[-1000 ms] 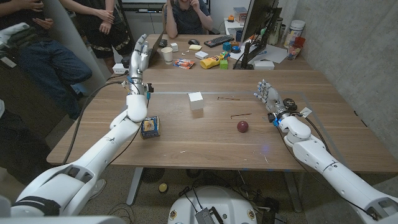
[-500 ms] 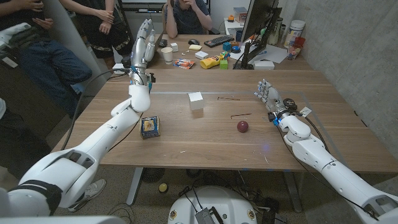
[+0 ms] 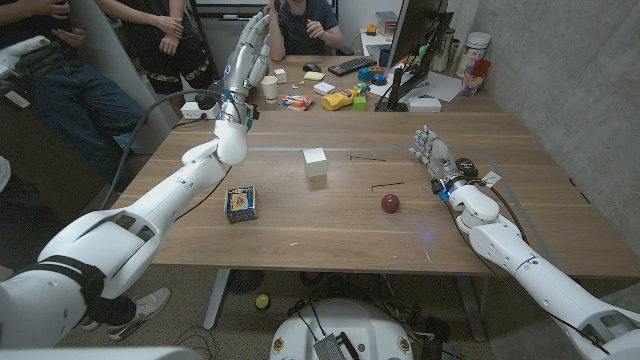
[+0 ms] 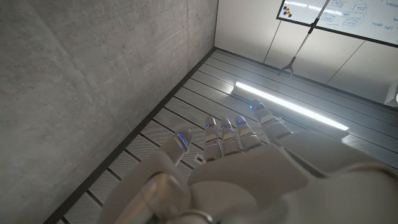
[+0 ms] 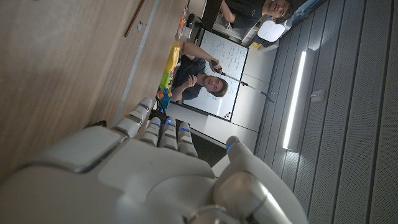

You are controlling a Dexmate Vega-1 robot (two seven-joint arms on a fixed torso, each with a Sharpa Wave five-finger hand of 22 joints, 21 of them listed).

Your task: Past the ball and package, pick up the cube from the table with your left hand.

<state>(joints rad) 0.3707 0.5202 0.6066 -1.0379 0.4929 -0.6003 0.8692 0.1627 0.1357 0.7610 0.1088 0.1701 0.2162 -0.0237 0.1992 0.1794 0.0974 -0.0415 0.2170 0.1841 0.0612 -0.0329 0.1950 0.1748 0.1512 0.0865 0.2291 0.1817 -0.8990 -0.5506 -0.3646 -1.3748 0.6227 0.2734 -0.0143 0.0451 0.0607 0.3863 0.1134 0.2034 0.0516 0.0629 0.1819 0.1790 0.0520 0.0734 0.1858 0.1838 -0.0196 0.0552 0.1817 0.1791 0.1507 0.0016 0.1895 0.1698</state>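
A white cube (image 3: 315,161) stands on the wooden table (image 3: 330,225) near its middle, toward the far side. A dark red ball (image 3: 390,203) lies nearer, to the cube's right. A small blue and yellow package (image 3: 240,203) lies nearer, to the cube's left. My left hand (image 3: 248,62) is raised high above the table's far left edge, fingers apart and pointing up, holding nothing; the left wrist view has my left hand (image 4: 242,162) against wall and ceiling. My right hand (image 3: 430,153) stands on its edge at the right, fingers apart, empty, seen from behind as my right hand (image 5: 155,168).
Two thin dark sticks (image 3: 385,185) lie between the cube and my right hand. A second table behind carries a cup (image 3: 269,88), a keyboard (image 3: 352,66), a monitor (image 3: 418,40) and small items. People sit and stand beyond the table's far left.
My left arm has moved a little up and to the right, carrying the open, already raised hand slightly higher over the far left edge. The right hand has stayed still.
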